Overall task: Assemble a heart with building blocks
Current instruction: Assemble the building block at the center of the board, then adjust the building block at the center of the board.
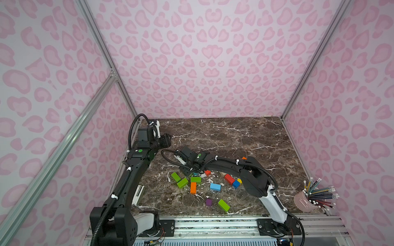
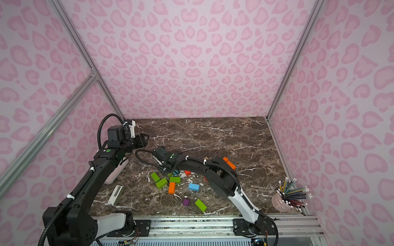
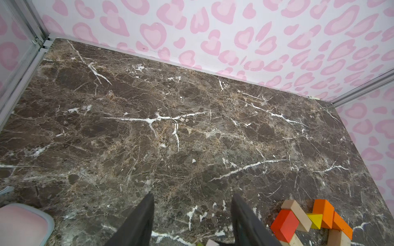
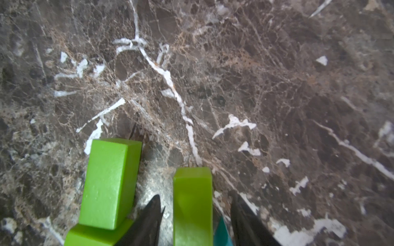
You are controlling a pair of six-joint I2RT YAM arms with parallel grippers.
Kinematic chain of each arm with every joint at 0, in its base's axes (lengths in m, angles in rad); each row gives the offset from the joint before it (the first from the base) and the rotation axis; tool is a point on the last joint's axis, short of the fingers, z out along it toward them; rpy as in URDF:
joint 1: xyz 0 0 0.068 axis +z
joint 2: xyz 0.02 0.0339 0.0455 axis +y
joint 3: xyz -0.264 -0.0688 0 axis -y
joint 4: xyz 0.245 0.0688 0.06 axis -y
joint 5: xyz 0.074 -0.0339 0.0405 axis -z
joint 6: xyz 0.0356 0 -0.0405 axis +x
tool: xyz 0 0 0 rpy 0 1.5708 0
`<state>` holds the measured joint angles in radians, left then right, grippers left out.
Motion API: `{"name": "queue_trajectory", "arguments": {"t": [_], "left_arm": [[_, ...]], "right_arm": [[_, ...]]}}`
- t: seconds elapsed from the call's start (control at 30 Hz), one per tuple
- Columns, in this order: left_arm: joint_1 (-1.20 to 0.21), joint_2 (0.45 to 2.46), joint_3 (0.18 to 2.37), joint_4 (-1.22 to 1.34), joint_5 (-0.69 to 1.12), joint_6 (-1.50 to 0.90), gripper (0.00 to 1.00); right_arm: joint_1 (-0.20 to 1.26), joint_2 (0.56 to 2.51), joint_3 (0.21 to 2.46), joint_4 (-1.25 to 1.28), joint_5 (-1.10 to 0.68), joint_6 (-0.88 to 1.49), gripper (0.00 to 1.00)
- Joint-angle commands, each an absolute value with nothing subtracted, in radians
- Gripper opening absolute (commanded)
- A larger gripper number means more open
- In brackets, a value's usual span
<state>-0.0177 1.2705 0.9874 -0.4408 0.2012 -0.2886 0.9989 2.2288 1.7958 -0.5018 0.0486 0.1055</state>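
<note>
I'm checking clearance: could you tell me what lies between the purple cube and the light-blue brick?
Nothing: only bare marble separates the purple cube from the light-blue brick, as both top views show.

No legible txt, labels or nos.; pencils [image 1: 324, 194] may carry print, too small to tell.

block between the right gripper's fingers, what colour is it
The block is green, clearest in the right wrist view.
</note>
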Motion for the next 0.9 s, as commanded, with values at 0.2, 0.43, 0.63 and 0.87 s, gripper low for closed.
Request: {"name": "queue_trajectory", "arguments": {"t": [0.2,0.43,0.63,0.87], "left_arm": [[-0.017,1.271,0.986,-0.398,0.209,-0.284,0.6],[-0.017,1.273,0.986,-0.397,0.213,-0.284,0.6],[-0.018,1.275,0.986,-0.396,0.213,-0.284,0.6],[-0.017,1.276,0.988,-0.398,0.215,-0.281,0.6]], "right_arm": [[0.955,2.121,1.677,-0.439,0.007,0.094,0.51],[0.917,2.104,1.64,-0.426,0.025,0.116,0.43],[0.906,2.149,1.669,-0.452,0.07,0.12,0.41],[0.908,2.18,1.687,-0.463,0.067,0.111,0.41]]}}
